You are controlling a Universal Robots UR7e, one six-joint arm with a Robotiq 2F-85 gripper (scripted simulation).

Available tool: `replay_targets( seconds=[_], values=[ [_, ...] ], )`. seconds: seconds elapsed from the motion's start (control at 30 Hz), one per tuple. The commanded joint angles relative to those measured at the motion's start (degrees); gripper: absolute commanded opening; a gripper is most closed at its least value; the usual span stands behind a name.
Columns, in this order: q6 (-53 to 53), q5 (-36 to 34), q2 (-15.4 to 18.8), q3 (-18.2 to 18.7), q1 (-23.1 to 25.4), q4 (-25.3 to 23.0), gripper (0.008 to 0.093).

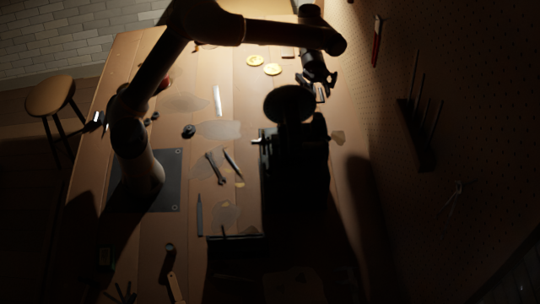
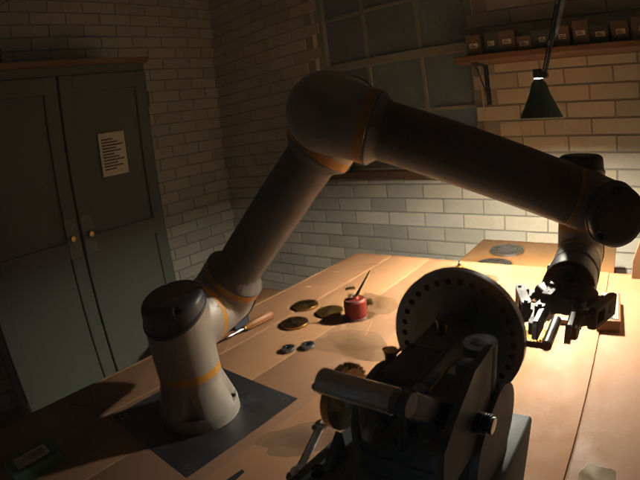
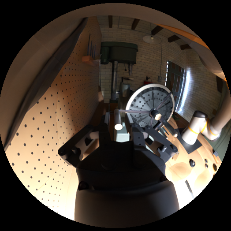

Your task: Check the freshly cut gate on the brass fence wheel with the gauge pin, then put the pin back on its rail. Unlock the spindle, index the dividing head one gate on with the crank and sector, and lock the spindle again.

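Observation:
The crank handle [image 3: 118, 120] of the dividing head sticks out as a pale round bar beside the index plate [image 3: 150, 105]. The round, hole-drilled index plate [image 2: 460, 322] stands at the lit end of the dark dividing head [image 1: 295, 156]. The crank arm and sector arms [image 3: 163, 123] cross the plate's face. A brass toothed wheel [image 2: 349, 367] shows dimly on the head's far side. My gripper [image 2: 550, 327] is level with the plate's edge, fingers on either side of the crank handle [image 2: 550, 336]. My gripper [image 3: 119, 132] stands part-closed without gripping anything.
The pegboard wall [image 1: 443, 126] runs close along the gripper's side. Brass discs [image 1: 263, 64], a red oil pot [image 2: 355, 306], wrenches [image 1: 215, 168] and a file [image 1: 199, 215] lie on the bench. A stool [image 1: 49, 96] stands off the bench's far edge.

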Motion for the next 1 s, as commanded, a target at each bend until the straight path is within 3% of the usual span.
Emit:
replay_targets(
  seconds=[0.0,0.57,0.97],
  values=[
    [0.0,-0.02,-0.07,0.0,-0.01,-0.01,0.038],
    [0.0,-0.09,-0.13,0.11,-0.08,-0.05,0.038],
    [0.0,-0.09,-0.13,0.11,-0.08,-0.05,0.0145]
  ],
)
